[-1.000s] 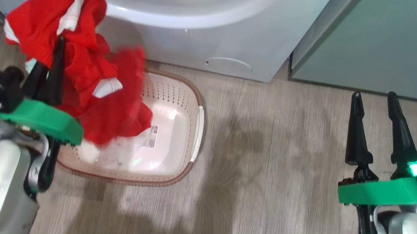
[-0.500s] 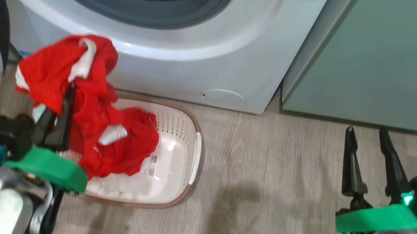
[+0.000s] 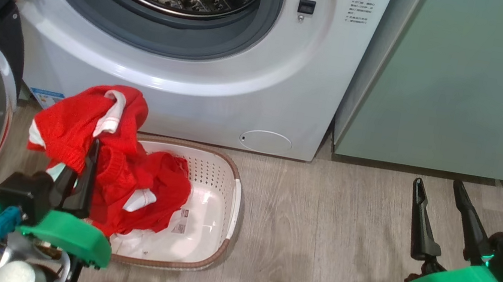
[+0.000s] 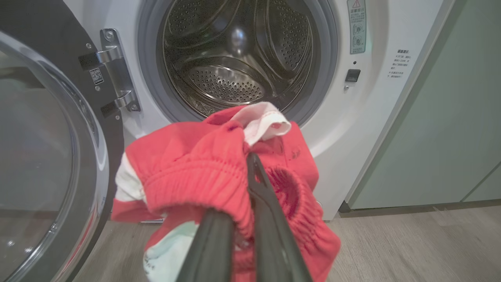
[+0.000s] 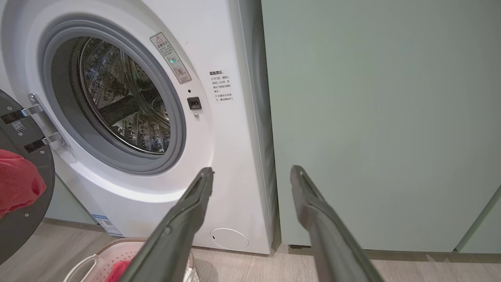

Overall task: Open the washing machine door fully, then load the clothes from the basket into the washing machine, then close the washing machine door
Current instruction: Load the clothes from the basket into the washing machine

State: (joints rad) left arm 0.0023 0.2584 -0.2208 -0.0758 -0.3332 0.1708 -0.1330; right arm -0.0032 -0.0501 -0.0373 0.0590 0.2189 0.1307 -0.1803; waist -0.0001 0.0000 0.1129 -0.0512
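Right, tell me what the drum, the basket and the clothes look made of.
The drum looks like bare metal, probably stainless steel: shiny, perforated. The basket is cream plastic, glossy, with moulded holes and a brown woven-look rim. The clothes seem matt red fabric, possibly knit, with a gathered elastic-looking band.

Floor in front of the washer

The floor [image 3: 339, 256] was grey-brown wood-look planking with dim shadows across it. The cream basket [image 3: 213, 175] sat directly on it, just before the washing machine [image 3: 216, 105]. The washing machine stood on the floor at the back, and a pale green cabinet [image 3: 467, 84] stood right beside it
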